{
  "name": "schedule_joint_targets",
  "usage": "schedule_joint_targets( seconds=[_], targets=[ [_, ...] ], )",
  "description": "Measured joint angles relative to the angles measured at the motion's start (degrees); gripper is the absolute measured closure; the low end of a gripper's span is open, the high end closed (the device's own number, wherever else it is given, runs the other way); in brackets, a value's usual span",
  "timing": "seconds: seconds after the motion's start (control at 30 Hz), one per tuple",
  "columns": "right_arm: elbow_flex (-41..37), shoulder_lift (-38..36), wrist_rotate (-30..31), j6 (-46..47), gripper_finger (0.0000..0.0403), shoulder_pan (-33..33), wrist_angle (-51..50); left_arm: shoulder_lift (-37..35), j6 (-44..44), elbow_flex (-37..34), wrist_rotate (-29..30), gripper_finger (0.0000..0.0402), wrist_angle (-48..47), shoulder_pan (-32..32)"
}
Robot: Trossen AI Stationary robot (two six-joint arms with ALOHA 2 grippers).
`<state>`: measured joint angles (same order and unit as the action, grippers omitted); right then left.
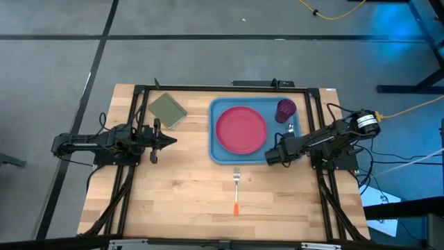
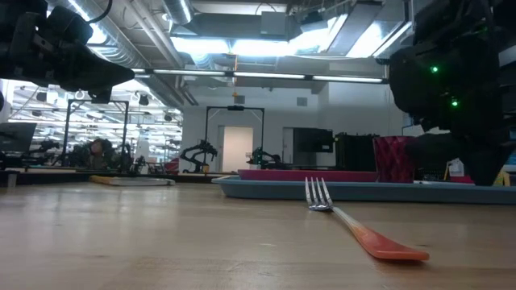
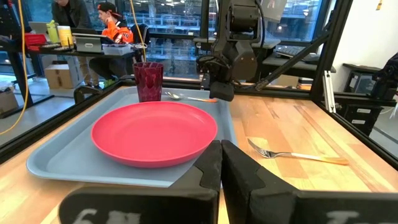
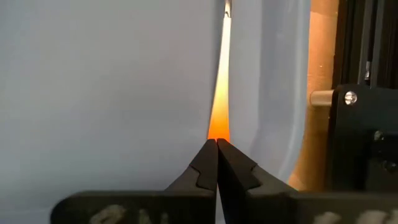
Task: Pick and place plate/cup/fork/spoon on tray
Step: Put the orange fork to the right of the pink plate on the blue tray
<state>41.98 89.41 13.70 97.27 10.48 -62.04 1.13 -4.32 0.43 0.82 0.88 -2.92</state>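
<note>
right gripper [image 1: 269, 157] | low over tray [image 1: 216, 154] | fingers together

Light blue rectangular plastic tray [image 1: 216, 149] with raised rim lies flat on the wooden counter [image 1: 180, 194]. Large round pink plastic plate [image 1: 241, 130] sits left of centre in it. Small dark magenta plastic cup [image 1: 286, 110] stands upright in a tray corner. Orange-handled metal spoon [image 3: 189, 98] lies on the tray beside the cup. Orange-handled metal fork [image 1: 236, 191] lies on the counter, near the tray, tines toward it.
</note>
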Motion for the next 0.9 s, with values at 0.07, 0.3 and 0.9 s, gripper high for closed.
schedule_joint_targets(
  seconds=[0.07, 0.3, 0.9],
  targets=[
    [0.67, 0.00, 0.08, -0.01, 0.0399, 0.00, -0.62, -0.01, 0.01, -0.01, 0.00, 0.0401, 0.00, 0.00],
    [3.29, -0.07, 0.34, -0.02, 0.0399, 0.32, -3.06, -0.02, 0.00, -0.02, 0.02, 0.0401, 0.00, 0.00],
    [14.97, -2.19, 15.74, -3.31, 0.0378, 8.30, 6.73, 0.00, 0.00, -0.02, 0.00, 0.0401, 0.00, 0.00]
  ],
)
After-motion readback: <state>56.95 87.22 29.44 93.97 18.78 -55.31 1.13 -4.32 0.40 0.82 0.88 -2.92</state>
